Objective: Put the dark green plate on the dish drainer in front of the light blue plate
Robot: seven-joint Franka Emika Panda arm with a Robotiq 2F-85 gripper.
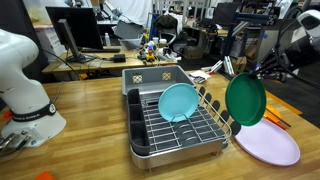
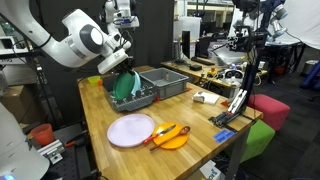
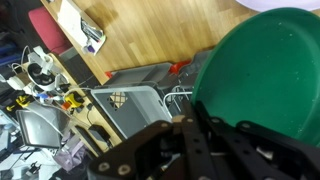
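Observation:
My gripper is shut on the rim of the dark green plate, which fills the right of the wrist view. In an exterior view the dark green plate hangs upright in the air, just right of the dish drainer and above the table. The gripper reaches it from the right. The light blue plate stands tilted in the drainer's wire rack. In an exterior view the green plate hangs beside the drainer under the arm's wrist.
A larger pale lavender plate lies on the table below the green plate. An orange plate with utensils lies beside the lavender plate. A grey bin stands behind the drainer. The white robot base stands at the table's left.

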